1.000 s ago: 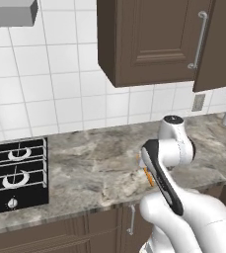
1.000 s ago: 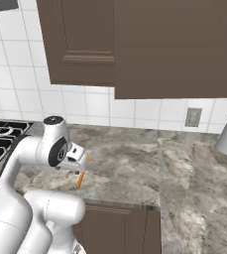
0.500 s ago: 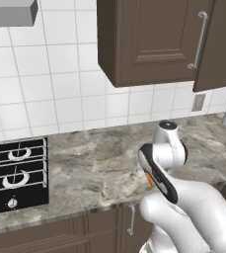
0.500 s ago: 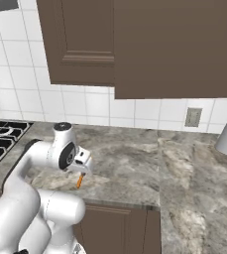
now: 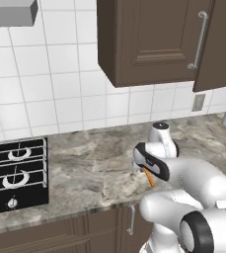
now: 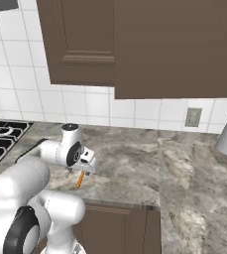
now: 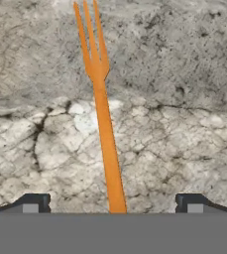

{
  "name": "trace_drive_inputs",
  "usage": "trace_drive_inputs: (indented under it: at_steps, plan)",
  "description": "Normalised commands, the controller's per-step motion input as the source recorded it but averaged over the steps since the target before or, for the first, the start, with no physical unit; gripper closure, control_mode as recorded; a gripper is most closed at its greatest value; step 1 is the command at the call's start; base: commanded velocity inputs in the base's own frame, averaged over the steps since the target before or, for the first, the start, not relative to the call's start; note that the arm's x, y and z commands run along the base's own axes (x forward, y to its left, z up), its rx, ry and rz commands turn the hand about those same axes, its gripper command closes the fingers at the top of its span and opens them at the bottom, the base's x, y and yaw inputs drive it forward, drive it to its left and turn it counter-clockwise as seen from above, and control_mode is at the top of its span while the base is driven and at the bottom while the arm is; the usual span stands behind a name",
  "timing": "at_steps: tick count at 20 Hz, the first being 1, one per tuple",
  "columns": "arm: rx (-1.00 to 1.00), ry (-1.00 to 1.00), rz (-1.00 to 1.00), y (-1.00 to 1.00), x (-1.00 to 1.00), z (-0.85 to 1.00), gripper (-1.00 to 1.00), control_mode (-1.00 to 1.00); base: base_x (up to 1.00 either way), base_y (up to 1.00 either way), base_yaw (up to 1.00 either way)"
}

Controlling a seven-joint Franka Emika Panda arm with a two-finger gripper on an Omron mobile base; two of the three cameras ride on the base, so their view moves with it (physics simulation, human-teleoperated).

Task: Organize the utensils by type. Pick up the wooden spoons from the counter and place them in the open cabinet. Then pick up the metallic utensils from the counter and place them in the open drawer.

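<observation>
Orange fork (image 7: 103, 116) lies flat on the marbled counter (image 7: 184, 99), centre of the hand view, tines toward the top edge, handle running down between the two finger tips. Gripper (image 7: 110, 203) hangs over it, tips wide apart, one at each lower corner, nothing clamped. Right base view: gripper (image 6: 87, 166) low over the counter (image 6: 135, 163) near its front edge, fork (image 6: 79, 179) just below it.

White tiled wall (image 5: 60, 94), dark wall cabinets (image 6: 149, 44), a black hob (image 5: 16, 170) at left
</observation>
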Motion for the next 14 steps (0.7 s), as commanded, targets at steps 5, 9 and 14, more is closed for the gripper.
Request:
trace_drive_inputs:
  at_steps: [5, 9, 14]
  plan:
    - [0.0, 0.04, 0.01, 0.0, 0.16, -0.36, -1.0, -1.0, 0.0, 0.0, 0.0]
    - [0.0, 0.0, 0.01, 0.0, 0.0, -0.28, -1.0, -1.0, 0.0, 0.0, 0.0]
    - [0.0, 0.0, 0.0, 0.0, 0.01, -0.36, -1.0, -1.0, 0.0, 0.0, 0.0]
